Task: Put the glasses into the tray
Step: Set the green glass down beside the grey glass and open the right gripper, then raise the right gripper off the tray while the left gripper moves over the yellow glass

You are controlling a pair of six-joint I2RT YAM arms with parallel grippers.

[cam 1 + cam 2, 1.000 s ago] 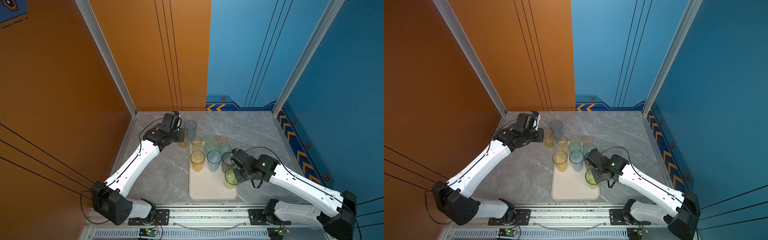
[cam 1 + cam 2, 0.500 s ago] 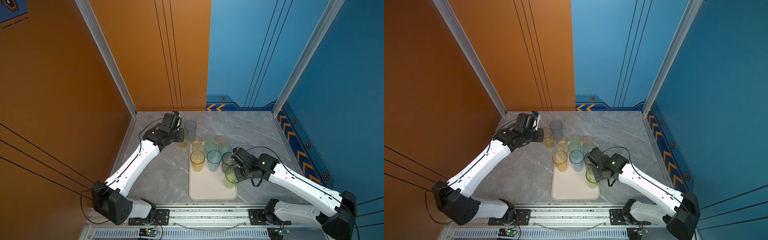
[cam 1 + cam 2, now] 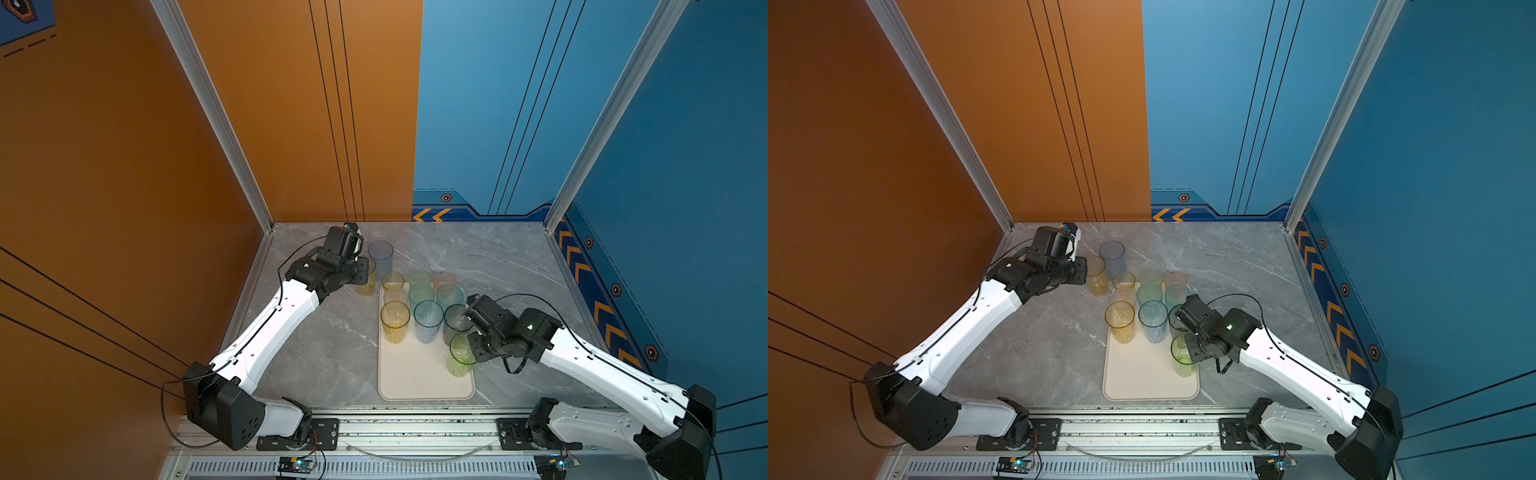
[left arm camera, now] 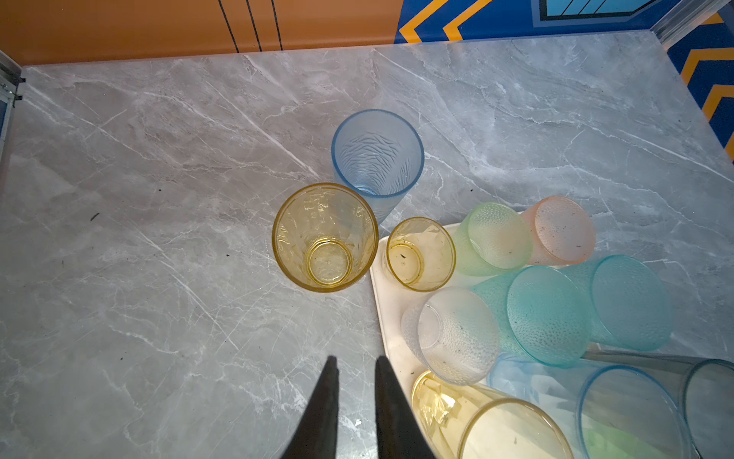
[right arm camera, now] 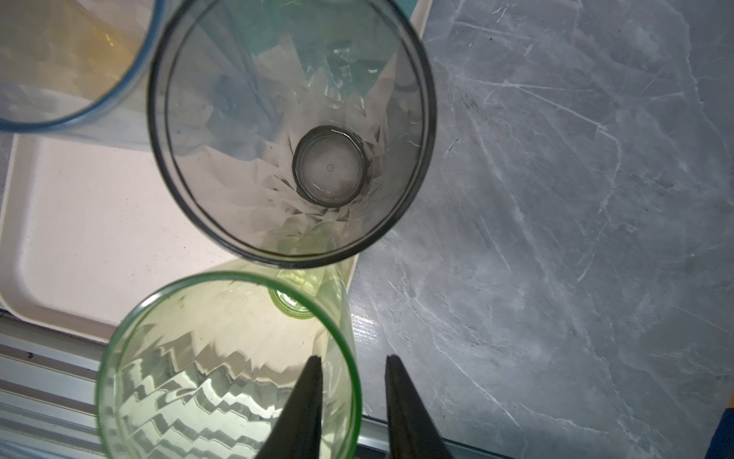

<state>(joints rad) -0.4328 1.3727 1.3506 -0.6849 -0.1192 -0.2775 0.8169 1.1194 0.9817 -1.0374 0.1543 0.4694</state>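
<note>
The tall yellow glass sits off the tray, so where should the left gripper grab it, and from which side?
Probably pinch the rim of the tall yellow glass from above, on its open side: it stands upright, mouth up, while the frosted blue glass and the tray crowd the other sides.

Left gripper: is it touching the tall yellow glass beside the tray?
Apart. The left wrist view shows bare table between the tips of the left gripper and the yellow glass, which stands just off the tray.
</note>
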